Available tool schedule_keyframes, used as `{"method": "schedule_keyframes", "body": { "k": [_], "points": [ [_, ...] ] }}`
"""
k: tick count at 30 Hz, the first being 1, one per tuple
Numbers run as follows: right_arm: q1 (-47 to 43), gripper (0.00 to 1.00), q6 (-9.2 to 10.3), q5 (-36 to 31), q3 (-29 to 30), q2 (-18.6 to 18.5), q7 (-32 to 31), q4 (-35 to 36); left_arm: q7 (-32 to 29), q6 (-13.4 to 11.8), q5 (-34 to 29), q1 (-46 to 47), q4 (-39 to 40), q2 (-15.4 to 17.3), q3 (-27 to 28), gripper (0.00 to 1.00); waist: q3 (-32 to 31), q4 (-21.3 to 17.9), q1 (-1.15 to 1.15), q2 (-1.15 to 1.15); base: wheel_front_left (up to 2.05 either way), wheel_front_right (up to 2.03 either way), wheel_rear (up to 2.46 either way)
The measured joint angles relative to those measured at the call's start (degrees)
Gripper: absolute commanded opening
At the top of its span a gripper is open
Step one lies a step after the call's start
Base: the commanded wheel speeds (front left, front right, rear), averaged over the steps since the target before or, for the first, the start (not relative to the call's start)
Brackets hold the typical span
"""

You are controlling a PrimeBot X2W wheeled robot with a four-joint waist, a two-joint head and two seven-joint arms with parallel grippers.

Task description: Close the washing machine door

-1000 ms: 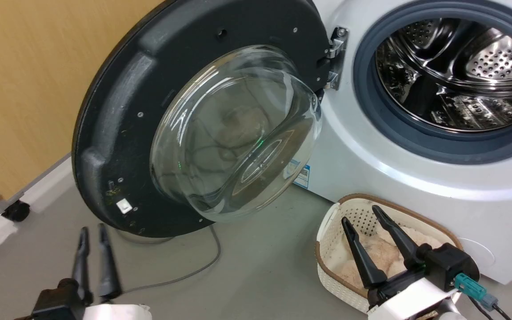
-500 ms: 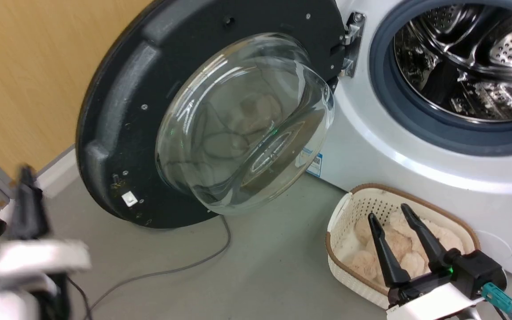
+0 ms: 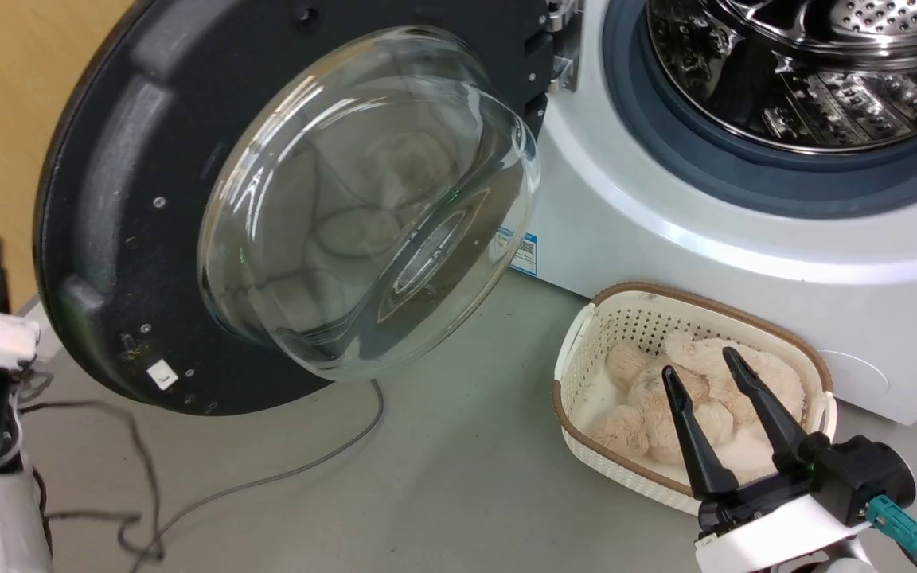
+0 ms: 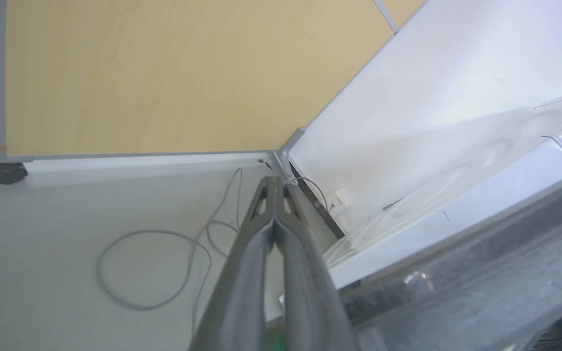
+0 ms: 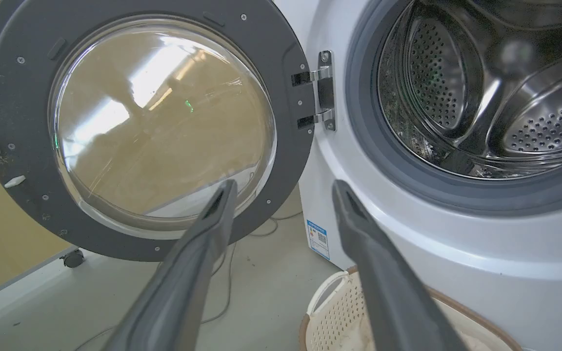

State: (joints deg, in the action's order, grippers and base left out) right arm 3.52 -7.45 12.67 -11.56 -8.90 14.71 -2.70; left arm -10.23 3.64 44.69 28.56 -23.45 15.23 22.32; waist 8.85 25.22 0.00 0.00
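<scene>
- the washing machine door [image 3: 100, 207] is seen swung wide open, hung by its metal hinge [image 5: 325, 92] at the 9 o'clock side of the drum opening.
- in the head view the door is placed at 10 o'clock and the washing machine [image 3: 665, 263] at 1 o'clock.
- the door's clear glass bowl [image 3: 363, 207] is turned outward, away from the machine, and the steel drum [image 3: 793, 72] with its grey gasket [image 3: 665, 167] is left uncovered.
- the left gripper [image 4: 274, 195] is found at 9 o'clock in the head view, just beside the door's outer rim. its fingers are clenched together with nothing between them, and contact with the door cannot be told.
- the right gripper [image 3: 701, 364] is held at 5 o'clock, above a white basket [image 3: 578, 374] filled with fluffy beige pieces [image 3: 626, 362]. its fingers are released, spread apart and empty.
- the basket is set on the grey floor [image 3: 466, 493] just in front of the machine.
- a grey cable [image 3: 307, 469] is laid on the floor below the door, at 7 o'clock.
</scene>
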Motion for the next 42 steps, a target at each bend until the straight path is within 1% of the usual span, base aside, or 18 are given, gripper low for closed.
{"method": "schedule_keyframes", "body": {
  "k": [5,7,10,13,16,21,25,30,32,34,35,37,39,42],
  "points": [
    [0.1,1.00,0.01,0.0,0.0,0.0,0.0,-0.3,-11.7,0.2,10.7,2.9,-1.4,-1.0,2.4,0.00,0.0,-0.3,0.00,0.00,0.00,0.00,0.00],
    [0.3,1.00,0.00,0.0,0.0,0.1,0.0,-0.4,-16.2,0.4,14.8,3.0,-0.7,-1.2,3.4,0.00,-0.2,-0.4,0.00,0.00,0.00,0.00,0.00],
    [0.4,1.00,0.00,0.0,0.1,0.4,0.0,-0.8,-22.9,0.4,19.1,2.8,1.5,-1.4,3.6,0.00,-0.8,-0.4,0.00,0.00,0.00,0.00,0.00],
    [0.4,1.00,0.00,0.0,0.4,0.8,0.0,-1.3,-28.6,0.6,21.7,1.2,4.9,-1.9,2.5,0.00,-1.7,-0.5,0.00,0.00,0.00,0.00,0.00],
    [0.4,1.00,0.00,0.0,0.9,1.3,0.0,-1.7,-33.9,1.0,22.7,-2.8,8.4,-2.1,0.5,0.00,-2.7,-0.8,0.00,0.00,0.00,0.00,0.00],
    [0.1,1.00,0.00,0.0,2.2,2.0,0.0,-1.9,-41.7,1.0,26.7,-9.5,14.6,-4.5,-1.7,0.00,-4.5,-2.0,0.00,0.00,0.00,0.00,0.00],
    [-0.7,1.00,0.00,0.0,3.6,2.5,0.0,-1.8,-45.9,-0.6,28.8,-14.4,21.0,-7.1,-3.9,0.00,-5.4,-3.6,0.00,0.00,0.00,0.00,0.00],
    [-1.0,1.00,0.00,-0.1,4.3,2.8,0.0,-1.7,-48.4,-3.0,30.8,-19.8,27.4,-10.1,-7.3,0.00,-5.8,-6.5,0.00,0.00,0.00,0.00,0.00],
    [-1.0,1.00,0.00,-0.2,4.6,2.9,0.0,-1.7,-48.4,-3.3,31.8,-21.5,28.8,-10.8,-8.6,0.00,-5.7,-7.9,0.00,0.00,0.00,0.00,0.00],
    [-1.0,1.00,0.00,-0.2,4.6,3.0,0.0,-1.6,-46.4,-4.2,33.1,-22.8,29.5,-11.6,-9.9,0.00,-5.6,-9.6,0.00,0.00,0.00,0.00,0.00],
    [-1.0,1.00,0.00,-0.2,4.8,3.0,0.0,-1.5,-45.5,-4.2,33.8,-23.4,29.5,-11.8,-11.3,0.00,-5.5,-10.4,0.00,0.00,0.00,0.00,0.00],
    [-0.9,1.00,0.00,-0.2,4.6,3.1,0.0,-1.6,-43.2,-4.0,34.5,-25.2,29.5,-11.9,-13.8,0.00,-5.4,-12.4,0.00,0.00,0.00,0.00,0.00],
    [-0.9,1.00,0.00,-0.2,4.4,3.1,0.0,-1.6,-40.1,-3.8,36.7,-26.9,29.0,-11.9,-17.0,0.00,-5.2,-14.5,0.00,0.00,0.00,0.00,0.00],
    [-0.9,1.00,0.00,-0.2,4.2,3.2,0.0,-1.4,-36.1,-2.6,38.7,-28.1,27.7,-12.0,-22.0,0.00,-4.8,-18.0,0.00,0.00,0.00,0.00,0.00]
  ]
}}
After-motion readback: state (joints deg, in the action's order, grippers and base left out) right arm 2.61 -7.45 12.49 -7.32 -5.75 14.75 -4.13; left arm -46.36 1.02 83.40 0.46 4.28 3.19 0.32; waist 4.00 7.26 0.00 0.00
